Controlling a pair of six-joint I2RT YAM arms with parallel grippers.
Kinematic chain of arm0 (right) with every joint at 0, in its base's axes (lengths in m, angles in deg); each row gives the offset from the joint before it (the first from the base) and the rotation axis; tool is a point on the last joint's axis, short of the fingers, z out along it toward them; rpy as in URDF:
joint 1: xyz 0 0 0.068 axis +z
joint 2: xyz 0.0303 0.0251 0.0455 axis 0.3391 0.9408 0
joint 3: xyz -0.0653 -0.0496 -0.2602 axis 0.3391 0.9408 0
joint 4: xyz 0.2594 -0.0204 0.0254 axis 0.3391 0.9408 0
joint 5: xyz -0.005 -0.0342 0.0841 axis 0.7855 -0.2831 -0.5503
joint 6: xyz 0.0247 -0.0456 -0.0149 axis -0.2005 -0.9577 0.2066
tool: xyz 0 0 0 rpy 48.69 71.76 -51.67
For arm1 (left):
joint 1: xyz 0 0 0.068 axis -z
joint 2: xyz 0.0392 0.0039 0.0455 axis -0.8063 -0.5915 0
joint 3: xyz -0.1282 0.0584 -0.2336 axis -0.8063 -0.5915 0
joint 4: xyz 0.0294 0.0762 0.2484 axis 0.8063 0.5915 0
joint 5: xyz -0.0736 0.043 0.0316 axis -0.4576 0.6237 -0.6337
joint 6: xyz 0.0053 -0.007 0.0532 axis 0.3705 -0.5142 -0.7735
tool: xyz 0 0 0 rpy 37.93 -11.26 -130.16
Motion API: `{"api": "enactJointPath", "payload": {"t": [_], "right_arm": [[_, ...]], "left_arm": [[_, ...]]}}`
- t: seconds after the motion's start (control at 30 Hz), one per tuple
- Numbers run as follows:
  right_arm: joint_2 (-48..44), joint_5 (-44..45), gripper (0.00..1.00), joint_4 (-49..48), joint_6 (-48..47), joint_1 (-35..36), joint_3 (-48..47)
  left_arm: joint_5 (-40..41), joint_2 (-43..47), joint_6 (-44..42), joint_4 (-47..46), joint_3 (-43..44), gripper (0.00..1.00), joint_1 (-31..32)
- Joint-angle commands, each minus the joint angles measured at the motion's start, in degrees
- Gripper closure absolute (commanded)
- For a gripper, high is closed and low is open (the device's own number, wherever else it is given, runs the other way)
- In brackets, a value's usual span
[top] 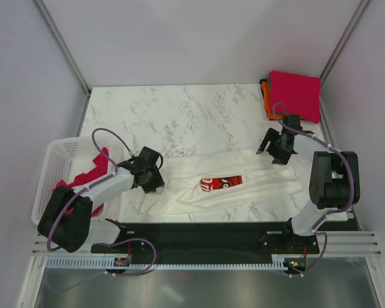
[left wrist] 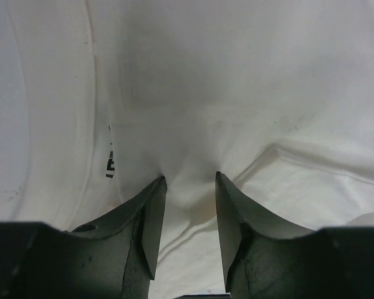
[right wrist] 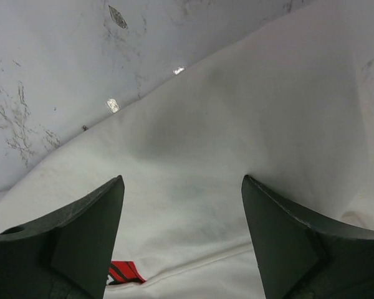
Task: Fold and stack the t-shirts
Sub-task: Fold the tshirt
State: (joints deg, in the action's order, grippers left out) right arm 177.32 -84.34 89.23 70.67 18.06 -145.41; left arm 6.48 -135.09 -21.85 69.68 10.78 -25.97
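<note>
Lying spread is one white t-shirt, with three folded t-shirts stacked.

One white t-shirt, one folded stack, one basket

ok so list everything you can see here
white shirt: 1, white with red print, spread across the near middle of the table
folded shirts: 1 stack, magenta on top, orange edge beneath, far right corner
pink shirt: at least 1, magenta, heaped in the basket
basket: 1, white lattice, at the table's left side
table: 1, white marble
left gripper: 1, black, part open over the white shirt's left end
right gripper: 1, black, open over the white shirt's right part
</note>
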Motion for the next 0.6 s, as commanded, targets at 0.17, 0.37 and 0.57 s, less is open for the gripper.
{"api": "enactJointPath", "payload": {"t": [0.17, 0.37, 0.57], "right_arm": [[-2.38, 0.16, 0.15, 1.55, 3.54, -0.17, 9.25], [-8.53, -8.98, 0.14, 0.93, 6.18, 1.41, 15.94], [-20.46, -15.15, 0.12, 2.25, 14.96, 6.66, 21.83]], "left_arm": [[5.43, -23.79, -8.47, -4.68, 16.48, 0.54, -3.5], [3.06, -42.36, -12.35, 2.51, 41.6, 0.55, -9.92], [0.87, -66.78, -12.53, 16.82, 82.17, 0.55, -12.56]]}}
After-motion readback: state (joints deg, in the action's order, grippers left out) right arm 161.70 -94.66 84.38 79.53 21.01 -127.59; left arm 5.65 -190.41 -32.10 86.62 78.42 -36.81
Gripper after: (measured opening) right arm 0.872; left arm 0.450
